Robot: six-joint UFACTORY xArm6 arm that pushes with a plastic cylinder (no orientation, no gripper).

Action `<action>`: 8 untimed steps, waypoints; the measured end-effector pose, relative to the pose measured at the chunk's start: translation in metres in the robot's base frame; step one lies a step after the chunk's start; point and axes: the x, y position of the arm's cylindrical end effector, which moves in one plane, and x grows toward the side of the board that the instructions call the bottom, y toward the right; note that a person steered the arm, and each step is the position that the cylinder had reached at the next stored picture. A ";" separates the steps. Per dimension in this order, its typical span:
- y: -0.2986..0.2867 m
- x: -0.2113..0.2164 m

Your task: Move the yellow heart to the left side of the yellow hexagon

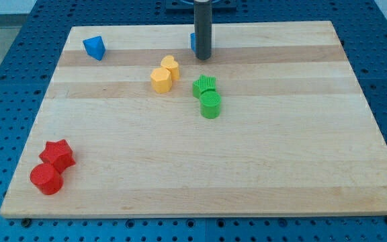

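The yellow hexagon point(160, 79) lies on the wooden board point(200, 175) left of centre near the view's top. The yellow heart point(171, 66) touches it at its upper right. My tip point(203, 57) is at the lower end of the dark rod, right of and slightly above the yellow heart, with a gap between them. A blue block point(193, 42) sits mostly hidden behind the rod; its shape cannot be made out.
A blue triangular block point(95, 48) sits at the top left. A green star point(205, 85) and a green cylinder point(211, 105) touch near the centre. A red star point(59, 154) and a red cylinder point(46, 179) sit at the bottom left.
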 end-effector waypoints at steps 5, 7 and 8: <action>-0.001 0.017; -0.006 0.017; -0.025 0.017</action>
